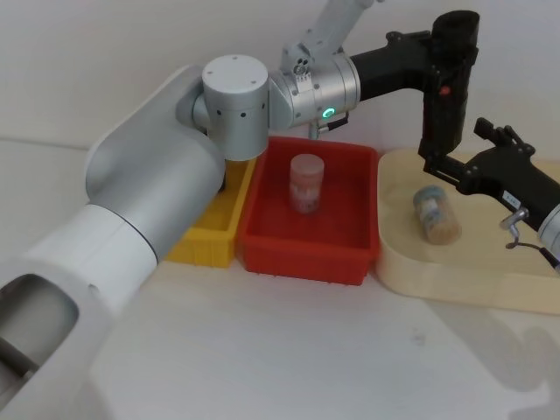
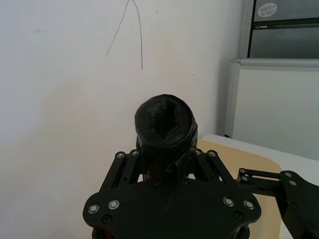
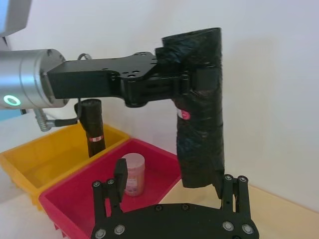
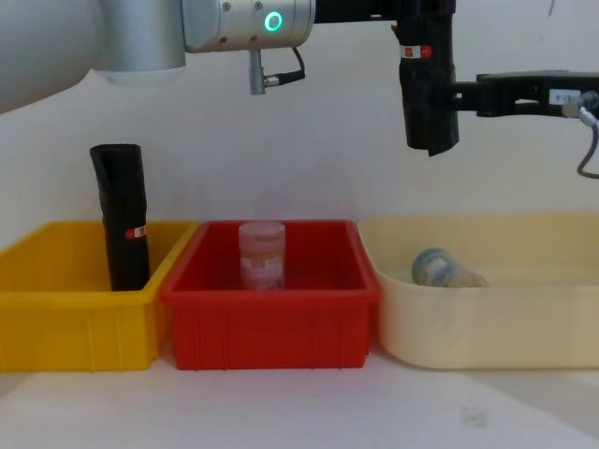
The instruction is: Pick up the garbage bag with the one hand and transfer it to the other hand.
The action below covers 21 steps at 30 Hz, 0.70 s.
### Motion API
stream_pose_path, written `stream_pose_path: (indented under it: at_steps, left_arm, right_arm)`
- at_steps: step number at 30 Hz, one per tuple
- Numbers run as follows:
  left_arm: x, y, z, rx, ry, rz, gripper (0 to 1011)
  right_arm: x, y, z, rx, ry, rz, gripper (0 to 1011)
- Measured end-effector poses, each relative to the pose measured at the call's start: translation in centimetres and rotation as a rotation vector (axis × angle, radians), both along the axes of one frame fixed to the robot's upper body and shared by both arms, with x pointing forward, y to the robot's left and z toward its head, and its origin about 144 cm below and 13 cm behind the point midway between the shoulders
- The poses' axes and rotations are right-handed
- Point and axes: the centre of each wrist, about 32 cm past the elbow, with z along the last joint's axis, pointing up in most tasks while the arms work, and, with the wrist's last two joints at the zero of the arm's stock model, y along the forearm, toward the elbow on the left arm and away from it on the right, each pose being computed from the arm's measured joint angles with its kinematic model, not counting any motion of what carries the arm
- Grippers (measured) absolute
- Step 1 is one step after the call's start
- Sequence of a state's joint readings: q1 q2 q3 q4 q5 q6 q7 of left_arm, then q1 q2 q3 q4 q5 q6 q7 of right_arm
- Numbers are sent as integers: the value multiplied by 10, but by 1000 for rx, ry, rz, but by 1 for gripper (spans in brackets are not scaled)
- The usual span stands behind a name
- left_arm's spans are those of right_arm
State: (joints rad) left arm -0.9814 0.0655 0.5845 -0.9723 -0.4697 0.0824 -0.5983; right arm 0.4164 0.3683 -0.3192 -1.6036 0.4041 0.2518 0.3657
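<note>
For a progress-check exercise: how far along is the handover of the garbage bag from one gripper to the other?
Done: the left gripper holds the garbage bag upright in the air. In hand: the right gripper, fingers open, flanks the roll's lower end. Left: the right closes, the left lets go.

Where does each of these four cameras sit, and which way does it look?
Head view: high on the robot, looking down at the yellow bin, red bin and cream tray; the left arm crosses it.
Chest view: lower, looking level across the table; the left gripper holds the garbage bag up, jaws shut.
Left wrist view: behind that gripper, looking along the bag towards the wall.
Right wrist view: behind the right gripper, jaws open, facing the bag.
Shared: head and chest both show the jar in the red bin.
</note>
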Motion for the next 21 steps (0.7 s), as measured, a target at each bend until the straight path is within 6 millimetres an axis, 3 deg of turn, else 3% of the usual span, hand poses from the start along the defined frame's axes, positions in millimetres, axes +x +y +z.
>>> stream_pose_path:
  at_steps: [21]
  left_arm:
    - [0,-1,0,0,0,-2,387]
  right_arm:
    - [2,15,2,-42,-15,-153,1001]
